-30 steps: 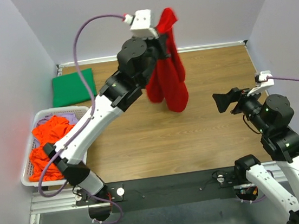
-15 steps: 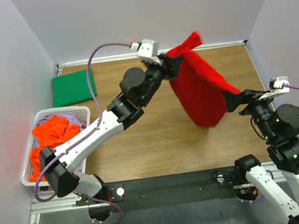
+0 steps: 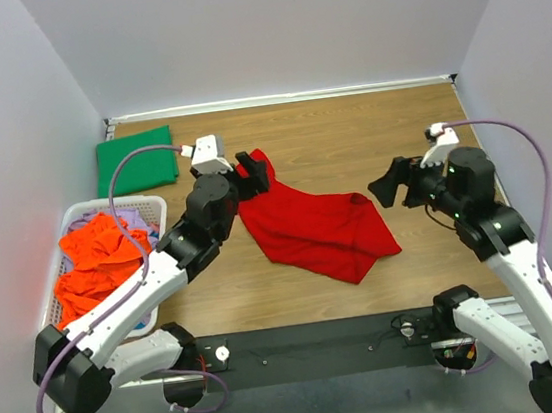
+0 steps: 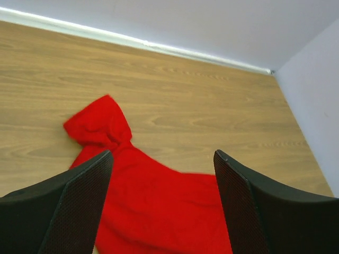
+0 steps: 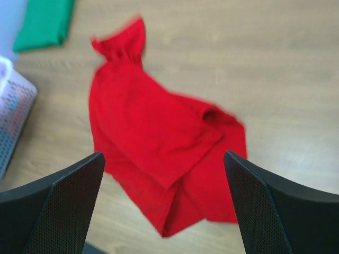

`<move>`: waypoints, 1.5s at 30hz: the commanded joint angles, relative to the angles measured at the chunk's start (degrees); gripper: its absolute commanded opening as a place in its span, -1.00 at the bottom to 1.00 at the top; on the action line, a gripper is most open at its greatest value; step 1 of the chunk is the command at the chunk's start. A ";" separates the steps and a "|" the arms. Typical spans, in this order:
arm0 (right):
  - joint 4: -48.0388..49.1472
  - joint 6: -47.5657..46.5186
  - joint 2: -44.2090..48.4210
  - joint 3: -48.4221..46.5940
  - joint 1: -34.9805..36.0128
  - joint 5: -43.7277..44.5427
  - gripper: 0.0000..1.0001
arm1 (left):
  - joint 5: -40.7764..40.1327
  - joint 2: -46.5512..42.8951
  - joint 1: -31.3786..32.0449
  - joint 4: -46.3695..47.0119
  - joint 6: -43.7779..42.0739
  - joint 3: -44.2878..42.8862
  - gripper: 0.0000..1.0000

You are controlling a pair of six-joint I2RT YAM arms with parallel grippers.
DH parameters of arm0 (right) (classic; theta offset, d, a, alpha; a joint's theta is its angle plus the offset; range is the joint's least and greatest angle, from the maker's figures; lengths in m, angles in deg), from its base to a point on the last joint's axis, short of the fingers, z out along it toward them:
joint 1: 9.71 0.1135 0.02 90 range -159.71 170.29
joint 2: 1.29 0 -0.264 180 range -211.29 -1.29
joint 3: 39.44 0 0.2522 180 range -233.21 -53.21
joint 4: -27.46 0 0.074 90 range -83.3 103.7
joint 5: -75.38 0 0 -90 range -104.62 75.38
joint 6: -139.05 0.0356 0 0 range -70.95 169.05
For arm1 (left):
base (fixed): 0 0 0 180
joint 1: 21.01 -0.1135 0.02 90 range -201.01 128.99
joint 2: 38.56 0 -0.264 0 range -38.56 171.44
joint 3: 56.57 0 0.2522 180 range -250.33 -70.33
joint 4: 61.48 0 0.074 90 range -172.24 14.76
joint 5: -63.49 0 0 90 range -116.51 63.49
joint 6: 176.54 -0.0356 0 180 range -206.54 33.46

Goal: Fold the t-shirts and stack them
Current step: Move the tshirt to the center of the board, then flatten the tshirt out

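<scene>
The wooden surface (image 3: 367, 125) carries three things. A red shirt (image 3: 309, 225) lies loose and rumpled around the middle, its narrow bunched end pointing to the far left and its wider part spreading flat toward the near right. A green shirt (image 3: 135, 161), folded flat, rests in the far left corner, apart from the red one. A white slatted basket (image 3: 104, 201) stands at the left edge, just nearer than the green shirt

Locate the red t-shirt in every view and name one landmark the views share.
Top external: the red t-shirt lies flat near the picture's centre.
Left wrist: lower centre, running off the bottom edge.
Right wrist: centre of the picture.
Shared landmark: its bunched narrow end, at the shirt's far tip.
</scene>
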 commanded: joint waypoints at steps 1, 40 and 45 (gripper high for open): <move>-4.09 5.88 -7.49 2.64 0.25 -3.49 1.00 | -1.22 -0.65 5.57 -9.75 1.58 1.03 0.68; 5.22 21.55 -32.29 20.49 -1.16 11.89 -0.33 | -7.37 53.67 25.63 -31.28 1.84 -29.39 0.22; 5.13 22.69 -32.20 20.66 -2.74 12.77 -0.38 | -11.60 44.29 20.72 -34.64 8.70 -22.46 -0.57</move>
